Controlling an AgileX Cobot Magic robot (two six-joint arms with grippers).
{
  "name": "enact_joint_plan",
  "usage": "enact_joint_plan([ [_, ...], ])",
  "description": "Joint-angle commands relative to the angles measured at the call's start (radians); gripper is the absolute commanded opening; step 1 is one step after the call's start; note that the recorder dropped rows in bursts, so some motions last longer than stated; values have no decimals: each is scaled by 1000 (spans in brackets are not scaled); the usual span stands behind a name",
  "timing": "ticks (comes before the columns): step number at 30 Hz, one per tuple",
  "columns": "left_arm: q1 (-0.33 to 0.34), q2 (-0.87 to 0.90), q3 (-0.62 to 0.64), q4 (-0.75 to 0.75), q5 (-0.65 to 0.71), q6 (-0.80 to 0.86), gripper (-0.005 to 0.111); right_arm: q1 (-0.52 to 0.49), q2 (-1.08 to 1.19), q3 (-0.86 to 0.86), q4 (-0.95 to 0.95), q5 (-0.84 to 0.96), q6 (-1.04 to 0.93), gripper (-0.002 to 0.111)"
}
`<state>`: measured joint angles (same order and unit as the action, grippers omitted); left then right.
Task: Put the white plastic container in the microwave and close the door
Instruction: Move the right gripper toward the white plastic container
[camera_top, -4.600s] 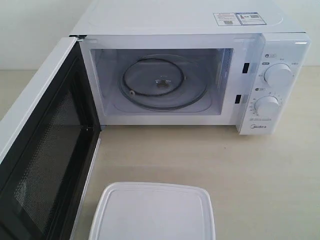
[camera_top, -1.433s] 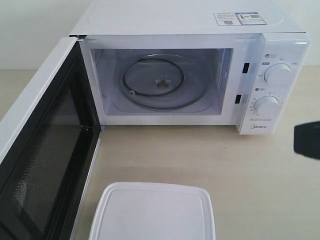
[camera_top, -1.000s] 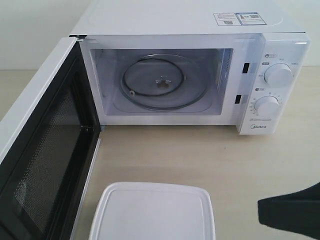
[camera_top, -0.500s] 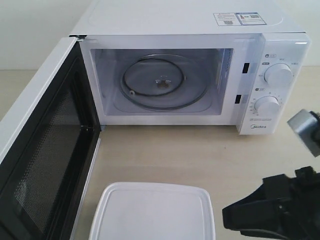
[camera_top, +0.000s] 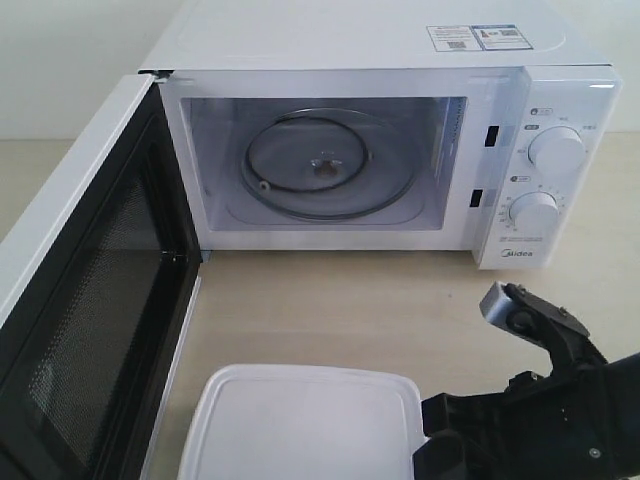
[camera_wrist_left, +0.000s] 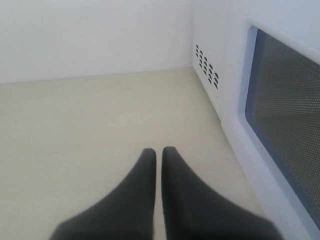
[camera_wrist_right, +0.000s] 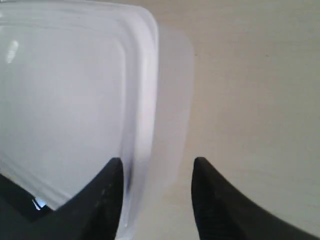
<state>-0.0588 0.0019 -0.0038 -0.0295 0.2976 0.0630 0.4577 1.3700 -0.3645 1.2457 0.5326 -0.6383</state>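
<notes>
Exterior view: the white boxy countertop microwave (camera_top: 380, 60) sits at the back of the pale wooden table (camera_top: 400, 300). Its white hinged door with the dark mesh window (camera_top: 90, 300) is swung wide open on the left. The cavity is open to me, with the round glass turntable (camera_top: 320, 165) bare inside. 2 round white dials (camera_top: 557, 150) are on the right panel and stickers (camera_top: 478, 37) are on top. The rectangular white plastic container with the flat rimmed lid (camera_top: 300, 425) is on the table in front of the microwave, outside it, just right of the door's lower edge. The black right gripper (camera_top: 425, 437) comes in from the lower right, its fingers at the container's right edge.

Left wrist view: the left gripper (camera_wrist_left: 158, 152) is clenched on nothing, its 2 black fingers (camera_wrist_left: 142, 180) together with only a thin slit between. It is over bare table. The door's outer face and mesh window are beside it, with the microwave's side vent holes (camera_wrist_left: 207, 70) farther back.

Right wrist view: the right gripper (camera_wrist_right: 157, 165) is released, jaws spread. 1 fingertip (camera_wrist_right: 112, 175) is over the container's lid (camera_wrist_right: 65, 100) and the other is over the table beside it, with the container's rounded edge between them. I can't tell whether either finger touches it.
</notes>
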Motion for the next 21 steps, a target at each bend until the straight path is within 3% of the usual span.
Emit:
enact_joint_plan([
  [1,2,-2,4,1,-1,6,4,4,51,4,21,-23,-39,43],
  [7,2,-2,4,1,-1,6,4,4,56,4,26,-87,-50,38],
  [9,2,-2,4,1,-1,6,4,4,56,4,28,-145,-48,29],
  [12,2,-2,4,1,-1,6,4,4,56,-26,52,-297,-50,6],
  [14,2,-2,4,1,-1,6,4,4,56,-72,45,-344,-51,0],
  [19,2,-2,4,1,-1,6,4,4,56,-144,-3,-342,-51,0],
  [20,2,-2,4,1,-1,6,4,4,56,-147,-7,-342,-51,2],
  [21,2,-2,4,1,-1,6,4,4,56,-147,-9,-339,-51,12],
])
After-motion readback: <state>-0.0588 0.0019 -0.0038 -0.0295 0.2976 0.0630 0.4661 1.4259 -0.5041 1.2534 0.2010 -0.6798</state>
